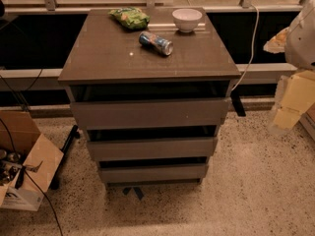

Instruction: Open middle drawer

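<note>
A grey-brown cabinet (pixel 147 58) stands in the middle with three handleless drawers stacked. The middle drawer (pixel 151 148) has a flat long front panel with a dark gap above it. The taller top drawer (pixel 150 113) is above it and the shorter bottom drawer (pixel 152 172) is below. My gripper (pixel 290 107) shows as pale yellowish parts at the right edge, under the white arm (pixel 302 33). It is well to the right of the cabinet and touches none of the drawers.
On the cabinet top lie a green snack bag (pixel 130 17), a white bowl (pixel 187 19) and a can on its side (pixel 155 43). An open cardboard box (pixel 27 161) sits on the floor at left. A white cable (pixel 252 43) hangs at the cabinet's right.
</note>
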Controlling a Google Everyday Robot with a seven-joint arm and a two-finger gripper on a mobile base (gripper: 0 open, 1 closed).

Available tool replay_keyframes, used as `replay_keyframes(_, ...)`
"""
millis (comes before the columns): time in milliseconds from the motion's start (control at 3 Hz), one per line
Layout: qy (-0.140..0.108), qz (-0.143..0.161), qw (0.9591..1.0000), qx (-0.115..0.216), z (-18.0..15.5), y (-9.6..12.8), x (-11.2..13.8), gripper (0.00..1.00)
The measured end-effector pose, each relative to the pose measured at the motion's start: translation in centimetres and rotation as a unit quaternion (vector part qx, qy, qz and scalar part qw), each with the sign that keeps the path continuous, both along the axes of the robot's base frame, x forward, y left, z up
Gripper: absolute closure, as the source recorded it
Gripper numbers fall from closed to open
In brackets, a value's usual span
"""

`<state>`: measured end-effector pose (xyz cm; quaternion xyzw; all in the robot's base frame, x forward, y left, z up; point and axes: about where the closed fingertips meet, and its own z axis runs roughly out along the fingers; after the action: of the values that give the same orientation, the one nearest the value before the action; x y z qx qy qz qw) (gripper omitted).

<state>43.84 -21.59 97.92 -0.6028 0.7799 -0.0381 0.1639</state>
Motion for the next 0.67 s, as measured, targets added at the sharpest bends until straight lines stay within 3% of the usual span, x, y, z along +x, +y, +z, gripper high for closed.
replay_keyframes(333, 0.000, 0.000, 1.0000, 0.000, 0.0, 0.0, 0.0, 0.00)
replay_keyframes(667, -0.004, 0.012, 0.9995, 0.030, -1.1, 0.2, 1.0, 0.00)
